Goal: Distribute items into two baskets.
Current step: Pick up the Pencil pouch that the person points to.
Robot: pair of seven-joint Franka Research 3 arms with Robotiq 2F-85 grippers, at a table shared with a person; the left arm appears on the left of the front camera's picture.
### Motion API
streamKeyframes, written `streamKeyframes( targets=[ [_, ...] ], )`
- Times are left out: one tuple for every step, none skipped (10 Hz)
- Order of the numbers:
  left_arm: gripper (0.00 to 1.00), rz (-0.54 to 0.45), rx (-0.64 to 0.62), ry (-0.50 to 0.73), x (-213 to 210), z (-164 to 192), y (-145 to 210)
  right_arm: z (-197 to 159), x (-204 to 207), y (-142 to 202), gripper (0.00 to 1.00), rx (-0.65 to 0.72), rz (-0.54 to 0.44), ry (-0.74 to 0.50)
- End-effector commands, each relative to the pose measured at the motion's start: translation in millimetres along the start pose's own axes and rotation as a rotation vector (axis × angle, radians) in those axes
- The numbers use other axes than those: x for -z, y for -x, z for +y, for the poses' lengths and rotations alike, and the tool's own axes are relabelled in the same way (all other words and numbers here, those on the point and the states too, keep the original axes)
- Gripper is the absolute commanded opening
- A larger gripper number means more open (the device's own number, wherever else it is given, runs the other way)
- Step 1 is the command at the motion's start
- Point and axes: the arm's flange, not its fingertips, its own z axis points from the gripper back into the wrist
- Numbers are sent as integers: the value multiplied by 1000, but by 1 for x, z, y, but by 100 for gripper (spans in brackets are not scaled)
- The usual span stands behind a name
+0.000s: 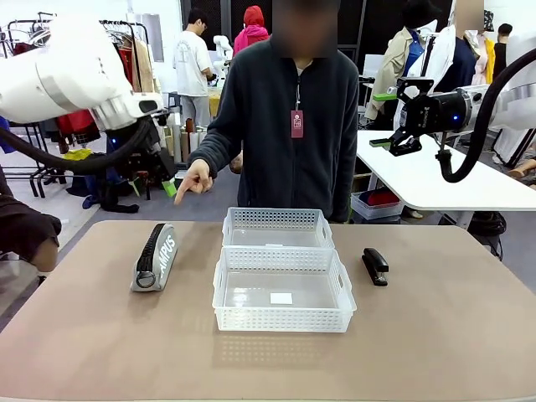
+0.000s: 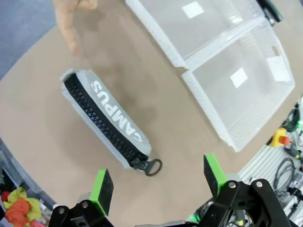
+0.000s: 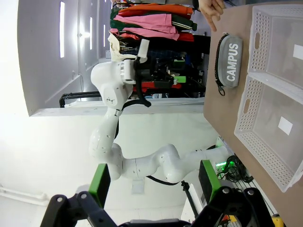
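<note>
One basket (image 1: 283, 319) sits nearest you with no item inside, another basket (image 1: 277, 217) touching behind it. Pouch (image 1: 156, 255) lies left of them and stapler (image 1: 375, 266) right, both on the table (image 1: 100, 352). Person's hand (image 1: 194, 180) points toward the pouch. Left gripper (image 2: 156, 176) hovers open above it; right gripper (image 3: 151, 178) is open and raised. Nothing is sorted yet, so you likely descend and grasp the pouch.
</note>
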Motion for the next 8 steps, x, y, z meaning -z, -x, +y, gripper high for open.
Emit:
streamKeyframes(
  targets=[
    [100,20,-42,-131,25,18,-1,2,0,0,100,7,0,0],
    [100,35,-52,-134,38,21,1,2,0,0,100,7,0,0],
    [100,37,-49,-166,54,28,3,2,0,0,100,7,0,0],
    [100,14,-57,-178,68,34,5,2,0,0,100,7,0,0],
    [100,-1,-62,-192,79,40,6,2,0,0,100,7,0,0],
    [100,14,-82,-193,91,45,7,2,0,0,100,7,0,0],
    [100,28,-88,-194,101,47,9,2,0,0,100,7,0,0],
    [100,38,-86,-199,108,45,10,2,0,0,100,7,0,0]
  ],
)
